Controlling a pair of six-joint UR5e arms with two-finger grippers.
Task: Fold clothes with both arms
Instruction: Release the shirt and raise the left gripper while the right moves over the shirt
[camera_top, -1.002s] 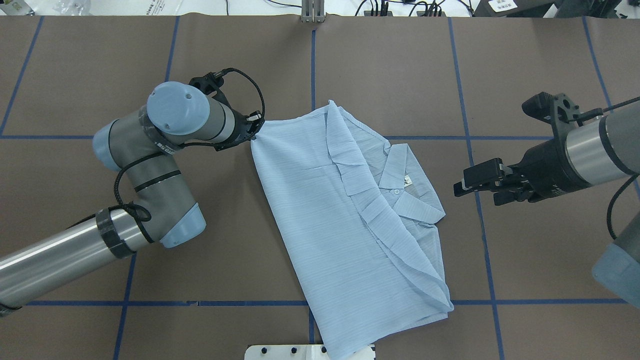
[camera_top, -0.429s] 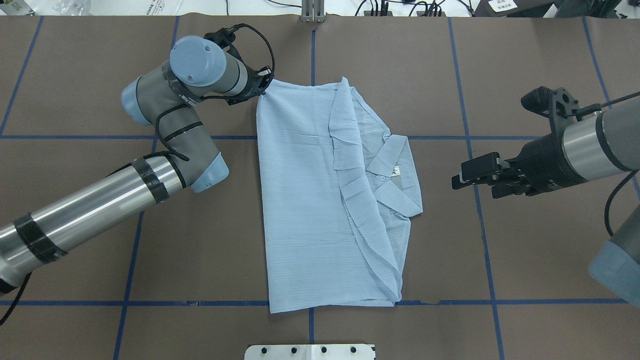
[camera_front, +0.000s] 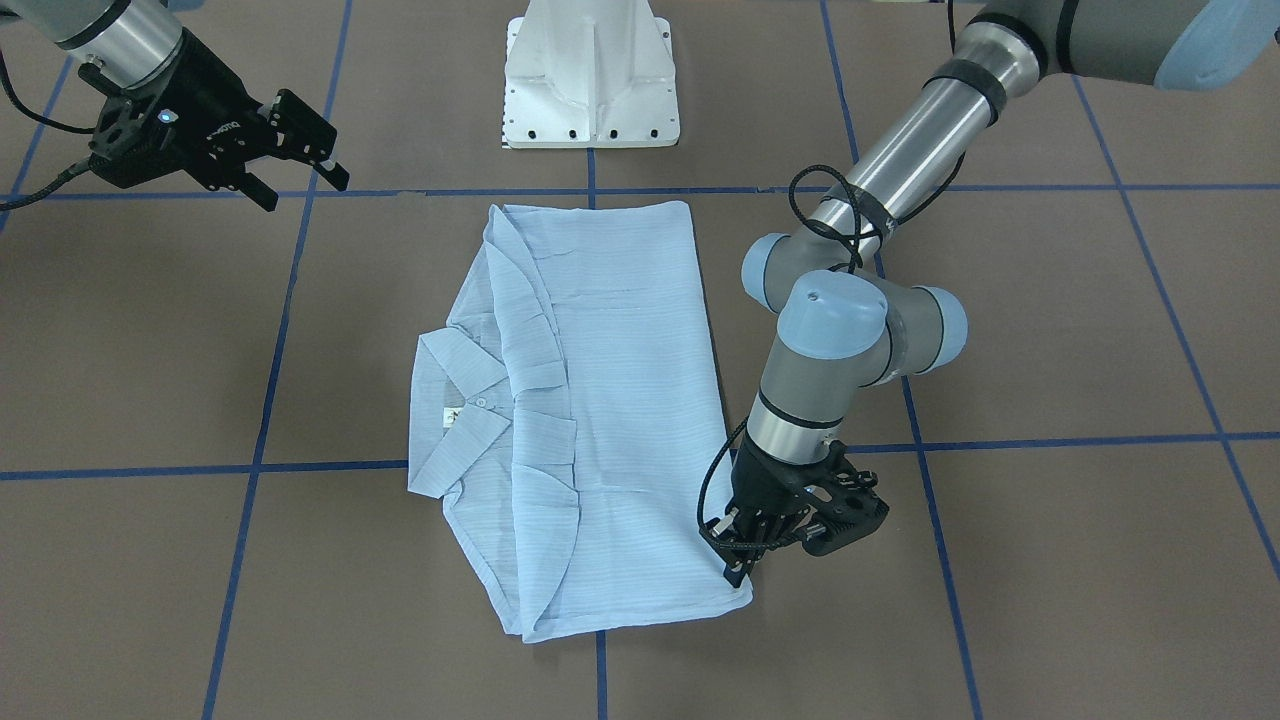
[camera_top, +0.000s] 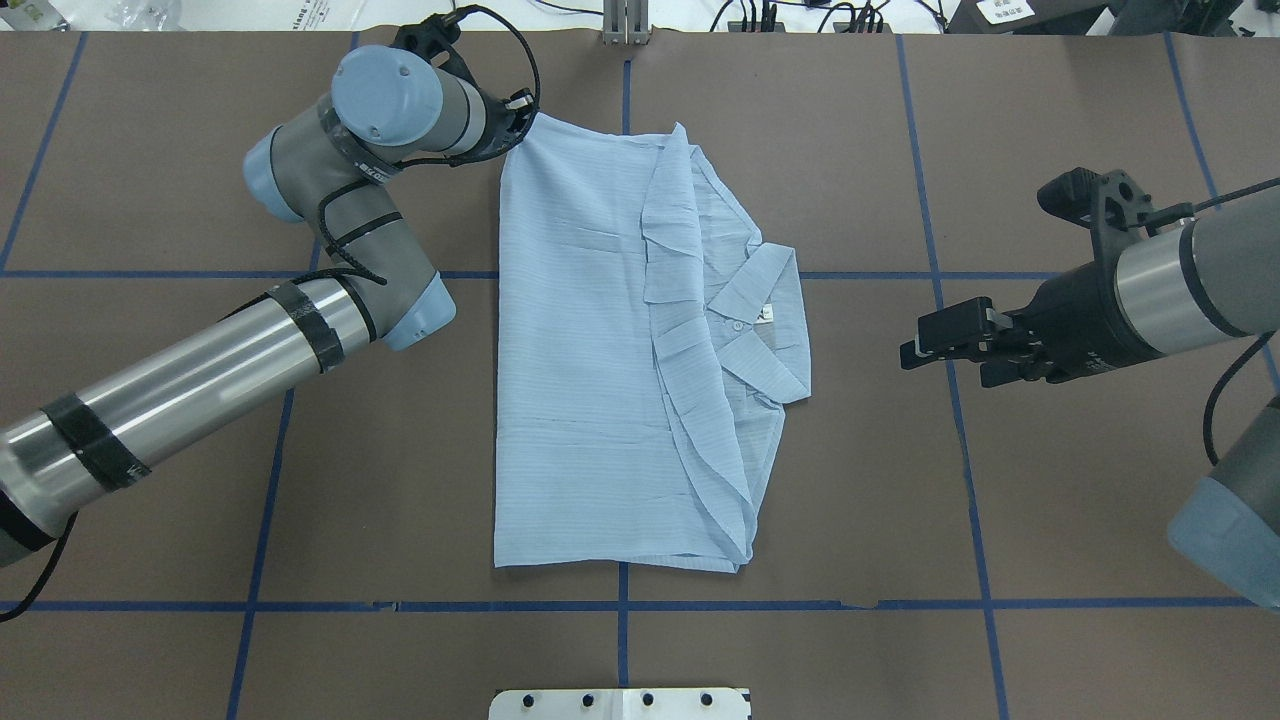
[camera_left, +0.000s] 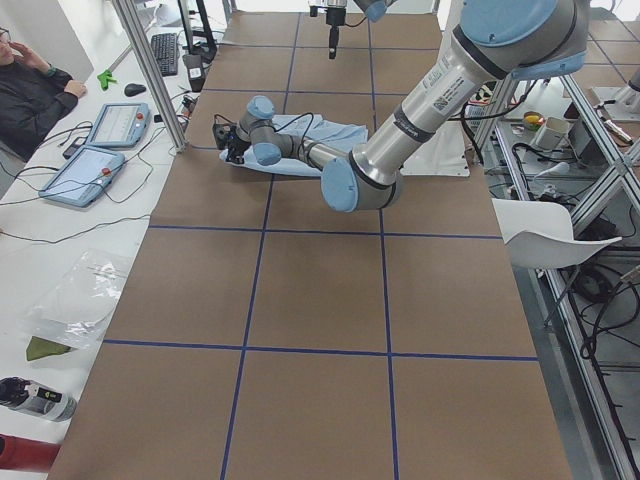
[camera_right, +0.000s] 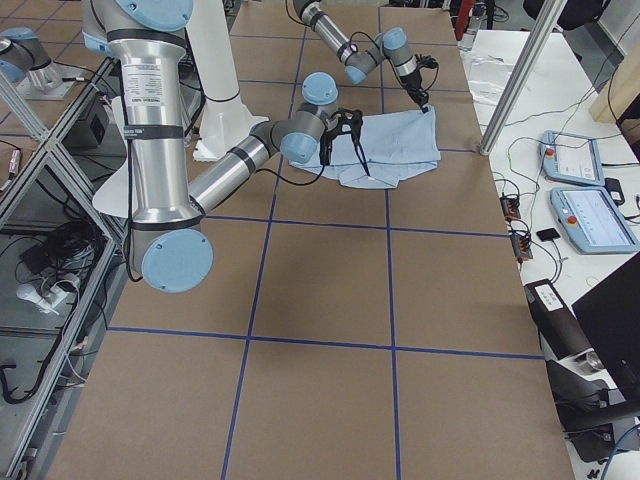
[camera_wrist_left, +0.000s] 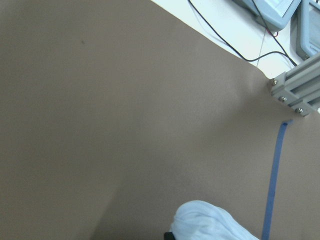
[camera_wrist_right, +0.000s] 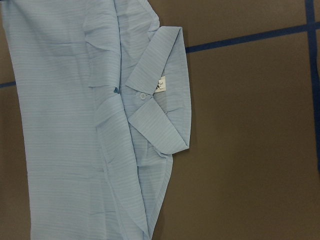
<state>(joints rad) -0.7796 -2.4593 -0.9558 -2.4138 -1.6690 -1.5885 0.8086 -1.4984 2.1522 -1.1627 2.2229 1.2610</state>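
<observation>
Thin, pale-blue striped cloth was what worried me. The shirt (camera_top: 580, 350) lay flat on the brown worktop (camera_top: 1050, 500), just beyond the white base (camera_top: 620, 703) and squarely in front of it. The left hand (camera_top: 524, 112) was clenched on the corner farthest from the base, on the left arm's side, and had that corner lifted a little. The right hand (camera_top: 945, 358) hung released and empty, well off to the base's right, touching nothing.

With nothing pinning the collar side, I reckoned any further tug at that one corner could drag the whole shirt askew. It could also slide the loose folded flaps open. So small a pinch of slippery fabric might slip out, or drop in a wrinkle once let go.

The shirt's long axis ran straight away from the base. Its collar (camera_top: 760, 300) and neck label (camera_top: 768, 314) sat about midway along, pointing towards the right hand.
</observation>
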